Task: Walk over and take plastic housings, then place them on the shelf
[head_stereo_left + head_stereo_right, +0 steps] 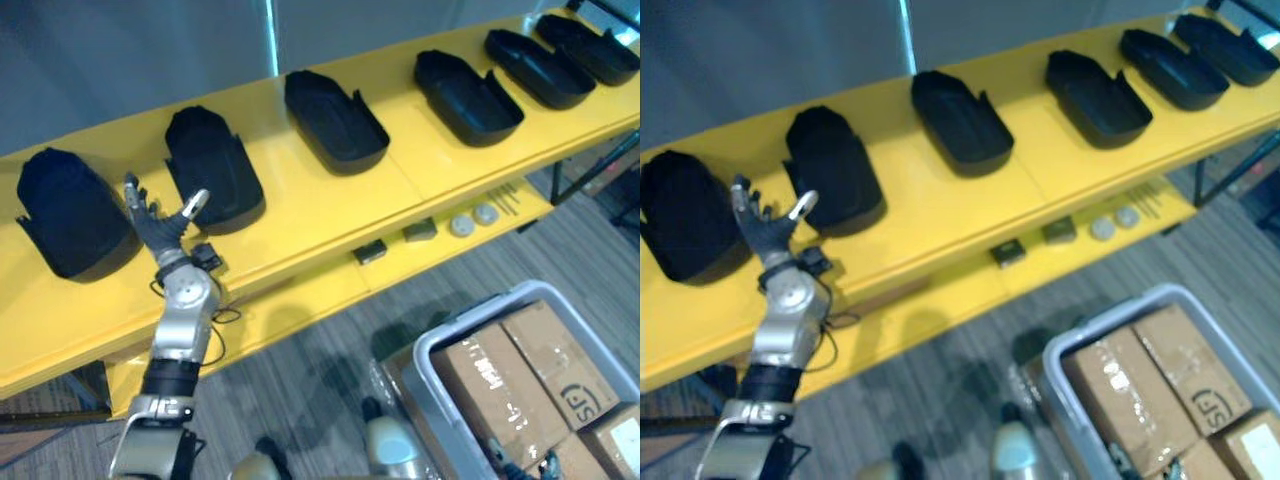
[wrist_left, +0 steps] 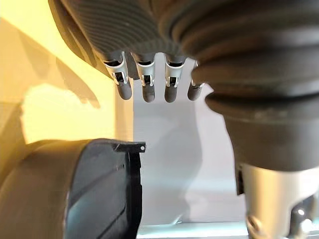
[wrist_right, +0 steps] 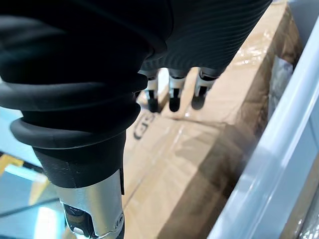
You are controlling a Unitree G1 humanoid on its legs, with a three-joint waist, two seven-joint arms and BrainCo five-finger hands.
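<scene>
Placing step: left hand [image 1: 158, 232], fingers wide and empty, above long yellow shelf [image 1: 330, 215] between two black moulded plastic housings [image 1: 213, 170].
Next move: probably fetching another housing; right hand [image 3: 173, 94] fingers relaxed.

**Soft overhead light on a yellow shelf, housings nearly black**

Even light falls from above on the yellow shelf [image 1: 320, 215], whose top carries a pale sheen near its middle. The black plastic housings [image 1: 335, 120] swallow most of it, showing only faint highlights along their rims and short, soft shadows at their bases. The lower tier [image 1: 420, 255] sits dimmer. A bright strip [image 1: 271, 35] glares on the wall behind. Seen close, the cardboard boxes [image 3: 189, 144] gleam along their upper faces, and the pale bin wall [image 3: 279, 164] is brightly lit.
</scene>
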